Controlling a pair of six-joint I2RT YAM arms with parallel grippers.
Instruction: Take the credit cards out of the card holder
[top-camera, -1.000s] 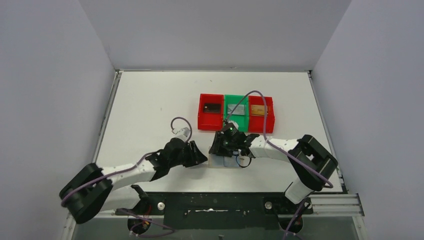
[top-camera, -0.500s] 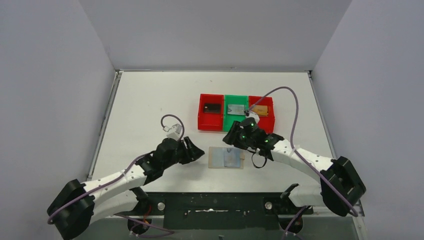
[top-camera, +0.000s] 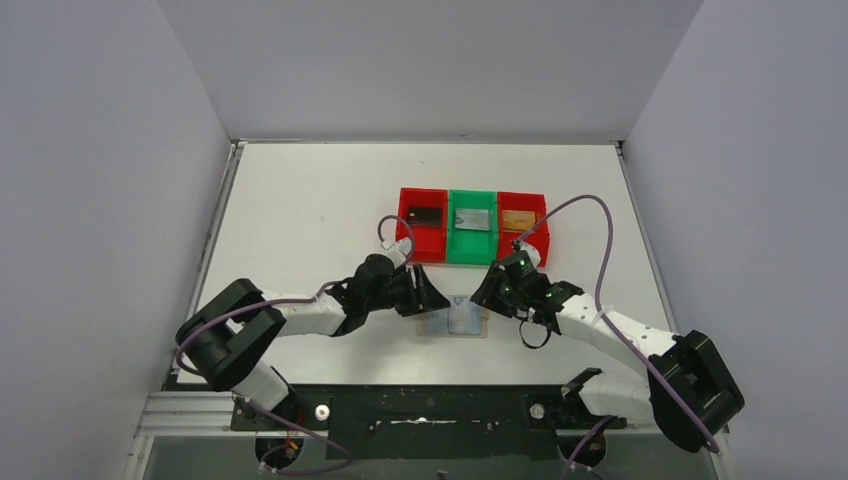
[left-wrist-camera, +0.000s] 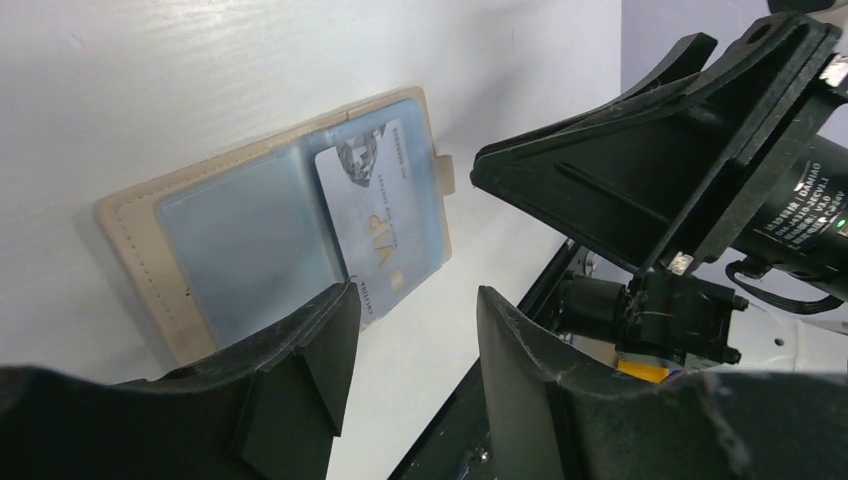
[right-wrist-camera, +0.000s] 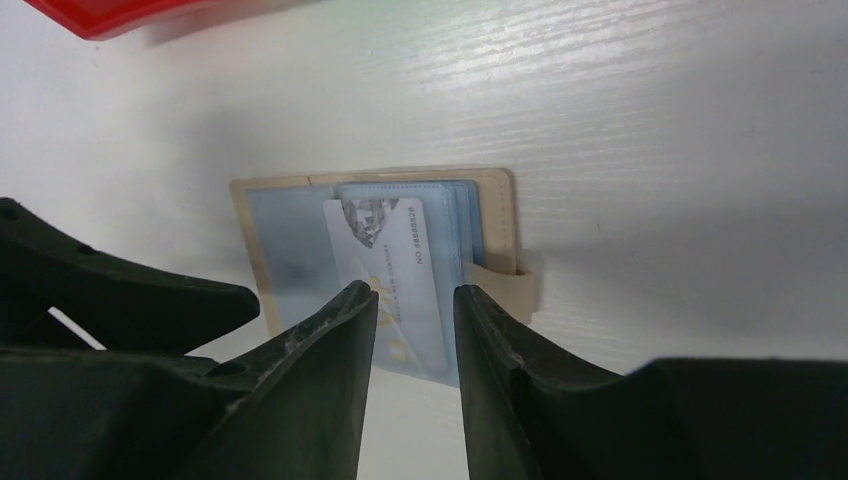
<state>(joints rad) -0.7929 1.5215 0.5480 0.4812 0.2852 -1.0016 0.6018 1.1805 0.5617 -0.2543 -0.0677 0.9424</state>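
Note:
The card holder (top-camera: 437, 323) lies open on the table, tan with pale blue-grey panels. A pale silver card (top-camera: 463, 317) marked VIP sits in its right panel and lies within the near edge. In the left wrist view the holder (left-wrist-camera: 245, 235) and card (left-wrist-camera: 375, 225) lie just beyond my fingers. My left gripper (top-camera: 427, 297) is open and empty at the holder's left side. My right gripper (top-camera: 489, 291) is open by a narrow gap and empty at its right side, above the card (right-wrist-camera: 385, 255) and holder (right-wrist-camera: 285, 230).
Three small trays stand behind the holder: a red tray (top-camera: 405, 240) with a dark card, a green tray (top-camera: 472, 247) with a grey card, and a red tray (top-camera: 540, 240) with a tan card. The two grippers face each other closely across the holder.
My left gripper has moved right, up to the holder's left edge. My right gripper, over the holder a second ago and then back near the trays, has come to its right edge.

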